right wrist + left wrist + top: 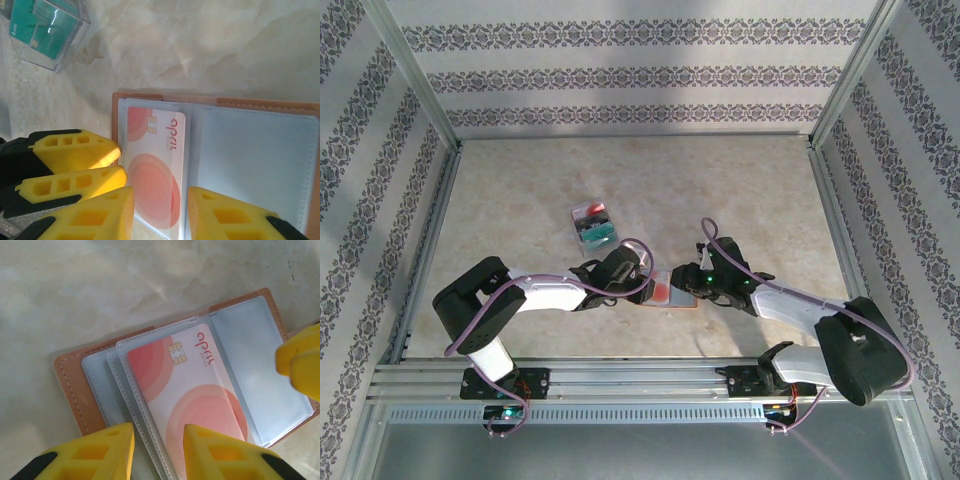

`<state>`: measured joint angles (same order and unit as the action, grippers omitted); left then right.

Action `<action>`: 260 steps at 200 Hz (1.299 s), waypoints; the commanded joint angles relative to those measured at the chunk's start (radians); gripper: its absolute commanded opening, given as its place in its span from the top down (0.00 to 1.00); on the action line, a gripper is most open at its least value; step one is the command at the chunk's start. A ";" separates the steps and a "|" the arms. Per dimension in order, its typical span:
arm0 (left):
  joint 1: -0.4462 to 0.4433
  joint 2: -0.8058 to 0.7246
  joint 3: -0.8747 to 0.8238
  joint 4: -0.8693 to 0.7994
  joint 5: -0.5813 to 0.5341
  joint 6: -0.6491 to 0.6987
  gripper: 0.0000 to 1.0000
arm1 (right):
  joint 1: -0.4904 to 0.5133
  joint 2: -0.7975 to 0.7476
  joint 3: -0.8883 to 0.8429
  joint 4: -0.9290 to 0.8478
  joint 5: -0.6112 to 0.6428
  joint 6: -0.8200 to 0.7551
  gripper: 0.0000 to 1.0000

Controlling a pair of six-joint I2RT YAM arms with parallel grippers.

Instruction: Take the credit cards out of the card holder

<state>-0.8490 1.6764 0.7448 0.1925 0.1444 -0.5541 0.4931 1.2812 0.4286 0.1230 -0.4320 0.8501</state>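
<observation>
The card holder [672, 293] lies open on the table between my two grippers, brown leather [70, 385] around clear sleeves. A white and pink credit card [190, 390] marked "april" sits inside one sleeve, also seen from the right wrist [155, 165]. My left gripper [159, 452] is low over the holder's near edge, jaws apart, with the sleeve's stitched edge between them. My right gripper [160, 215] also has its jaws apart, straddling the card's near end. The right fingers [300, 365] show at the holder's right edge, the left fingers [75, 150] at its left edge.
A clear plastic box [592, 222] holding several coloured cards, teal on top [45, 30], stands behind and to the left of the holder. Metal frame rails and patterned walls close in the table on all sides.
</observation>
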 commanded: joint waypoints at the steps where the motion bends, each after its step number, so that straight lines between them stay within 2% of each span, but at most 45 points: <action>1: 0.011 0.014 -0.016 -0.041 -0.015 -0.013 0.67 | -0.002 0.033 -0.020 0.083 -0.037 0.020 0.67; 136: 0.011 0.032 -0.021 -0.019 0.011 -0.040 0.69 | 0.024 0.214 -0.021 0.265 -0.087 0.060 0.72; 215: 0.011 0.025 -0.036 -0.018 0.003 -0.056 0.69 | 0.011 0.134 -0.027 0.256 -0.102 0.069 0.74; 260: 0.011 0.026 -0.039 -0.010 0.004 -0.064 0.70 | 0.024 0.155 -0.024 0.280 -0.104 0.083 0.74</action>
<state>-0.8486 1.6817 0.7303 0.2134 0.1444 -0.5991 0.5064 1.4315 0.4053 0.3634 -0.5144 0.9192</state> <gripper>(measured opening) 0.304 0.258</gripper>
